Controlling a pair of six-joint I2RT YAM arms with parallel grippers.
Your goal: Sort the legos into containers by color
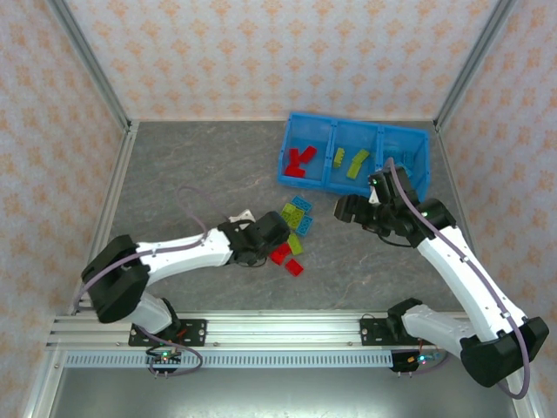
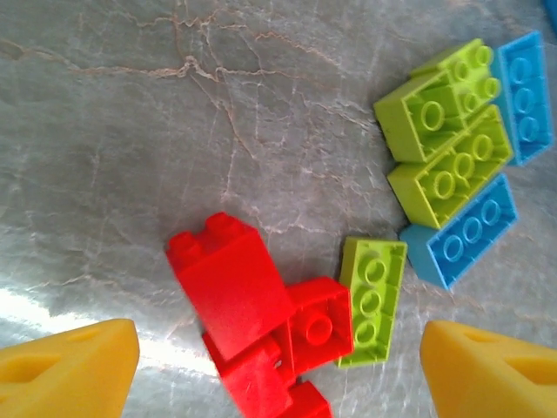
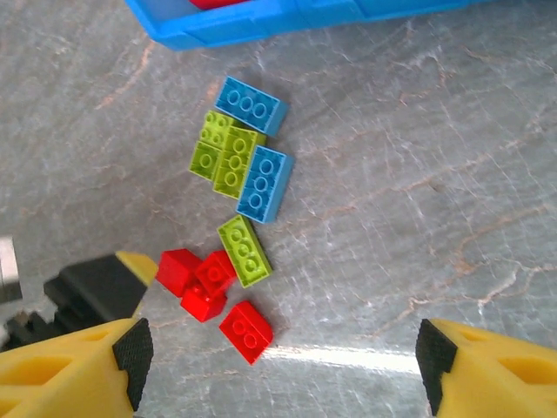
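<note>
**Both hands apart; legos loose short of tray**

Top: left hand [image 1: 271, 246] at red legos [image 1: 283, 254]. Right hand [image 1: 344, 209] near tray [image 1: 418, 144] front wall. Other legos [image 1: 298, 216] lie between the hands. Tabletop [image 1: 191, 174] is open to the left.
L wrist: fingers [image 2: 70, 370] apart, red legos between, unclamped.
R wrist: fingers [image 3: 487, 370] apart over bare tabletop, tray edge ahead.

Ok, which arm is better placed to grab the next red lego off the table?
Left, I'd say. The left fingers are open and frame the red legos directly below. The right fingers sit farther back, by the tray.
</note>
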